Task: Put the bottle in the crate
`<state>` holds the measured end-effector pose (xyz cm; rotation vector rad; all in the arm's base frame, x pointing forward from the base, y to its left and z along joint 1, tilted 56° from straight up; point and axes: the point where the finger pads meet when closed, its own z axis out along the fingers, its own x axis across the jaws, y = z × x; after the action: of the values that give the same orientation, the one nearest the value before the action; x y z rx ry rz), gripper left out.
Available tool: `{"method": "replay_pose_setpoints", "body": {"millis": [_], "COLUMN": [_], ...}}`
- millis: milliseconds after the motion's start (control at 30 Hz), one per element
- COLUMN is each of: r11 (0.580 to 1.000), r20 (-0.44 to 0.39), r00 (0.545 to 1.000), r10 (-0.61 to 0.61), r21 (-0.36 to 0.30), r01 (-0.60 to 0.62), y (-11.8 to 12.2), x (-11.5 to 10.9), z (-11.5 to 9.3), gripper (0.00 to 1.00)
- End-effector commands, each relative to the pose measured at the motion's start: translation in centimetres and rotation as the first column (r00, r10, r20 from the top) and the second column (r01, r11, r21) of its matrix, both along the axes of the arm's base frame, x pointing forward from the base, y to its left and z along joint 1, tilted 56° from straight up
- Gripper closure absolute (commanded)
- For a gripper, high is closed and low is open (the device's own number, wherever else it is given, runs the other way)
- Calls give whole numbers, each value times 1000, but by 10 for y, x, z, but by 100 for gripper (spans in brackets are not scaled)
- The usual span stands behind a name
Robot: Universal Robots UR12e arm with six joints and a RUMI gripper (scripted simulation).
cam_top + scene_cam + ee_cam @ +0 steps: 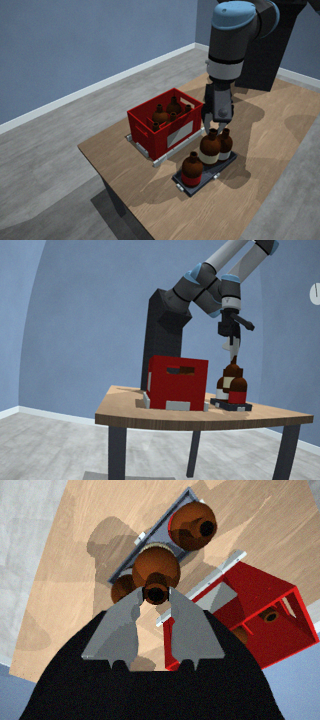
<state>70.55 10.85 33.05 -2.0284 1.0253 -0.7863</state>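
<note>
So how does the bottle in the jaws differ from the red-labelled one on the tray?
The gripped bottle has a cream label; the red-label bottle has a red one. The gripper is shut on the cream bottle's neck; the red one stands free. The cream bottle is in the tray's middle, the red one at its end. Both are brown, upright, uncapped.

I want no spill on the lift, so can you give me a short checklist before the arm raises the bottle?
1. Gripper shut on neck of cream-labelled brown bottle: ok.
2. Held bottle upright: ok.
3. Grey-labelled brown bottle crowds the held one: not ok.
4. Red-labelled brown bottle stands apart on dark tray: ok.
5. Free slot in red plastic crate: cannot tell.
</note>
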Motion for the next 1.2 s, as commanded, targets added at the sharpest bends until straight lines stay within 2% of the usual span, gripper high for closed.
{"method": "replay_pose_setpoints", "body": {"millis": [0,633,1167], "r11": [1000,1000,1000], "r20": [1,1,1], "r00": [1000,1000,1000], "r10": [0,0,0], "r21": [0,0,0], "r01": [0,0,0], "y": [-2,-8,-9], "x": [-5,-18,-20], "z": [4,13,15], "gripper": [100,100,100]}}
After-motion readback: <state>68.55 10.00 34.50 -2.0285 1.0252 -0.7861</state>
